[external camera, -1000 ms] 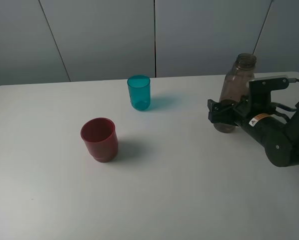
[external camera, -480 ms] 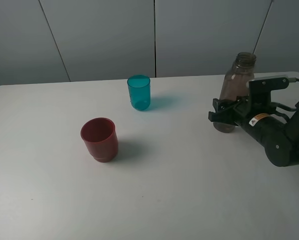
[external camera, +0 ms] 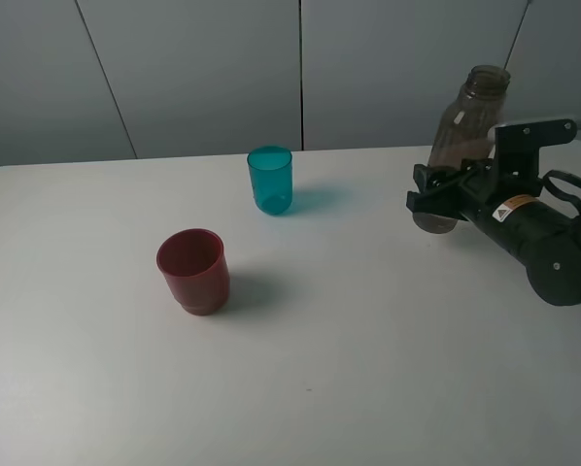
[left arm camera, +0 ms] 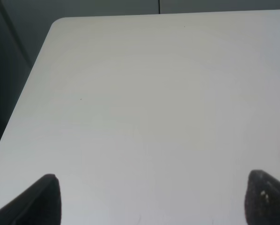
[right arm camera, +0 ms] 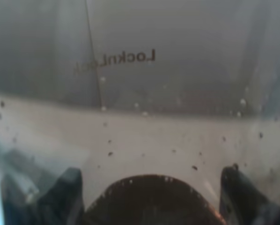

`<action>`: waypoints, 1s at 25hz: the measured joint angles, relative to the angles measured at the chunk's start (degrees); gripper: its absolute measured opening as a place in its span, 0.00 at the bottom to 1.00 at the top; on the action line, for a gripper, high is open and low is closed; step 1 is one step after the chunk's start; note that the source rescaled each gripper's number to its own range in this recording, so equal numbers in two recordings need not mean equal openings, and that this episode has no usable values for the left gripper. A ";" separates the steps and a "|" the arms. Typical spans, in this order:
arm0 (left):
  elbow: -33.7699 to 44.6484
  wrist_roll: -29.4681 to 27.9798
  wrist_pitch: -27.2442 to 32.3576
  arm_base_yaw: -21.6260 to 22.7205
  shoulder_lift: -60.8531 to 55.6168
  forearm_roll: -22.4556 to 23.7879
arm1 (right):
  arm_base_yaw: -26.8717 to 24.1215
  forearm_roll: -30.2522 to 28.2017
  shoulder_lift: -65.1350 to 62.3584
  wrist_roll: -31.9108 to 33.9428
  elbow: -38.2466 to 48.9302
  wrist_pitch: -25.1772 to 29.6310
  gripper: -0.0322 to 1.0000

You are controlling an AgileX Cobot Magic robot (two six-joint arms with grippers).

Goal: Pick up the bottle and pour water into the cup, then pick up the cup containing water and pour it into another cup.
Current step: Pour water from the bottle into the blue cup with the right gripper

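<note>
The right gripper (external camera: 440, 197) is clamped on the lower part of the bottle (external camera: 472, 126). The bottle leans with its open neck uppermost, near the right edge of the table (external camera: 368, 340). Droplets (right arm camera: 143, 113) speckle its wall, but no water level can be made out. The teal cup (external camera: 270, 180) stands upright toward the back. The red cup (external camera: 193, 270) stands nearer, well apart from it, and looks empty. The left gripper (left arm camera: 156, 197) hangs over the table with its fingers spread.

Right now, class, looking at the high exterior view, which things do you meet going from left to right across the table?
dark-red cup → teal cup → bottle
</note>
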 joint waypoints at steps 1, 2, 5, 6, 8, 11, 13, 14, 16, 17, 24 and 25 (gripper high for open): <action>0.00 0.00 0.00 0.00 0.00 0.00 | 0.00 -0.11 -1.73 0.00 -0.69 1.31 0.05; 0.00 0.00 0.00 0.00 0.00 0.00 | 0.00 -0.11 -3.96 0.00 -1.60 3.43 0.05; 0.00 0.00 0.00 0.00 0.00 0.00 | 0.00 -0.39 -7.98 0.00 -5.92 13.69 0.05; 0.00 0.00 0.00 0.00 0.00 0.00 | 0.00 -0.52 -8.69 -0.11 -7.61 18.22 0.05; 0.00 0.00 0.00 0.00 0.00 0.00 | 0.44 -0.33 -9.36 -0.11 -11.80 26.10 0.05; 0.00 0.00 0.00 0.00 0.00 0.00 | 2.59 1.46 -9.46 -2.09 -16.24 32.02 0.05; 0.00 0.00 0.00 0.00 0.00 0.00 | 5.15 5.02 -9.46 -5.51 -18.55 32.88 0.05; 0.00 0.00 0.00 0.00 0.00 0.00 | 6.13 6.88 -9.46 -7.18 -19.45 32.98 0.05; 0.00 0.00 0.00 0.00 0.00 0.00 | 8.14 11.43 -9.46 -11.55 -21.58 33.78 0.05; 0.00 0.00 0.00 0.00 0.00 0.00 | 8.80 12.86 -9.35 -13.39 -22.57 34.69 0.05; 0.00 0.40 0.00 0.00 0.00 0.00 | 12.91 20.96 -3.58 -24.23 -31.16 40.66 0.05; 0.00 0.40 0.00 0.00 0.00 0.00 | 13.17 21.74 -2.64 -25.49 -32.39 41.11 0.05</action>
